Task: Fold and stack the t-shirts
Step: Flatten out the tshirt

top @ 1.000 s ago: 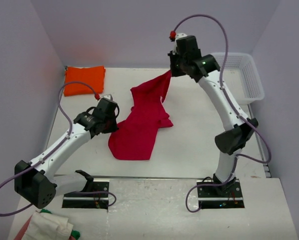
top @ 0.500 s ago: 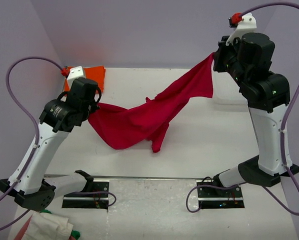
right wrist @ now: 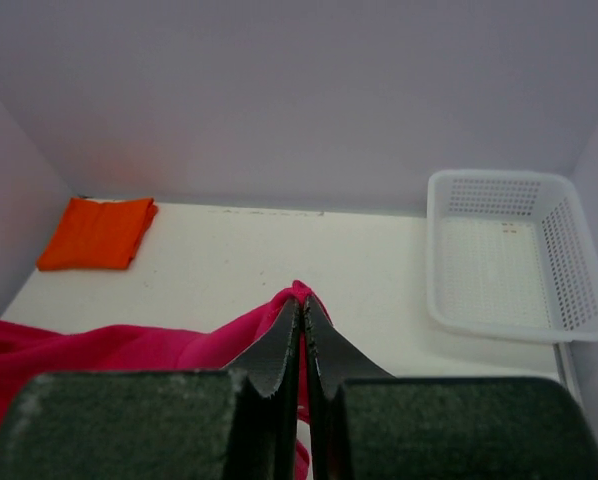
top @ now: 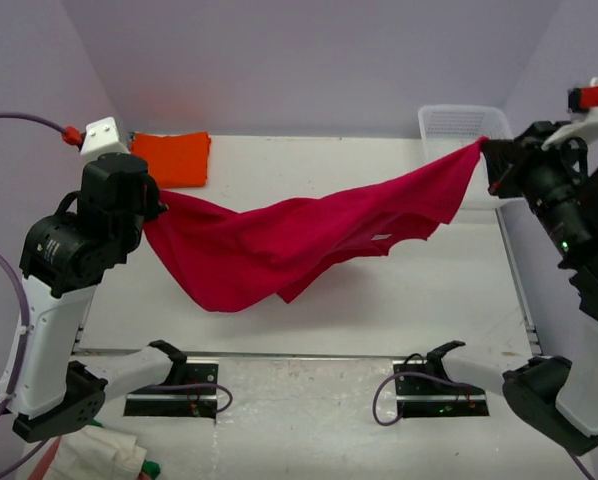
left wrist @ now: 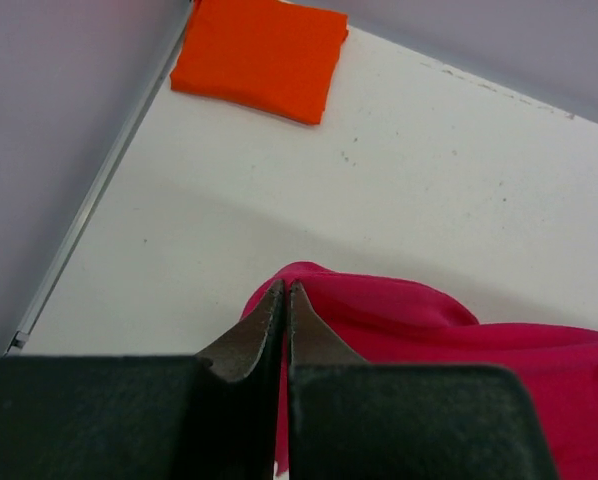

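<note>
Robotics laboratory test cell. A white surface is enclosed by plain lilac panels on its far, left and right sides. Two robot arms stand on black base plates bolted along the near edge, with purple cables trailing from them.

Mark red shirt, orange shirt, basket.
red shirt (top: 279, 245): top external view, middle of the cloth hanging between the arms.
orange shirt (top: 172, 158): top external view, centre of its folded top face.
basket (right wrist: 484, 258): right wrist view, bare mesh floor.
</note>
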`<action>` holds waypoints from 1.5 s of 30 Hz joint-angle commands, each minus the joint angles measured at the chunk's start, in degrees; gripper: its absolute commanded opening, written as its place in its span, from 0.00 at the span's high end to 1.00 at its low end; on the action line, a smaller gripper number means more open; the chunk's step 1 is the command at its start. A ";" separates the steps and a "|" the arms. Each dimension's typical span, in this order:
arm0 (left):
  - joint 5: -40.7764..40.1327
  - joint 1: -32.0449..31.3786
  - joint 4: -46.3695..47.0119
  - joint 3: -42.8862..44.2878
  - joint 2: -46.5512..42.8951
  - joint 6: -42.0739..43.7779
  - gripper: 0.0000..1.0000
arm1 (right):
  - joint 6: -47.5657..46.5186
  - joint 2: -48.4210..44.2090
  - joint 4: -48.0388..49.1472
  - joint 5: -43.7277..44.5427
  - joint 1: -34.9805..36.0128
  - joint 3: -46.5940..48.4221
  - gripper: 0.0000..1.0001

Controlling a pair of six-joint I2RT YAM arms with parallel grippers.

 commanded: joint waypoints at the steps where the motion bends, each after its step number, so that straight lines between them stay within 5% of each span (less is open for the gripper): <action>1: 0.29 0.38 2.80 -0.72 2.76 2.99 1.00 | 1.92 -4.85 -0.75 -2.28 0.22 -3.68 1.00; 12: 0.45 1.08 9.65 -8.71 11.63 5.98 1.00 | 4.82 -6.39 2.32 -0.10 0.14 -22.13 1.00; 19: 11.35 11.08 20.11 -17.25 19.53 8.44 1.00 | 5.70 2.23 9.18 0.71 0.13 -29.71 1.00; 32: 12.41 15.67 20.73 -10.85 45.64 5.19 1.00 | 6.58 19.72 14.46 0.44 -2.32 -30.59 1.00; 38: 5.66 16.21 19.94 -4.87 50.58 3.17 1.00 | 5.35 21.58 15.59 -0.52 -4.69 -30.15 1.00; 41: 1.17 14.10 22.49 -6.09 46.02 5.96 0.91 | 4.04 22.02 15.69 -1.49 -6.27 -29.36 1.00; 45: -1.38 3.86 23.20 -11.79 35.67 8.35 0.43 | 3.68 22.37 15.69 -3.34 -7.42 -28.57 1.00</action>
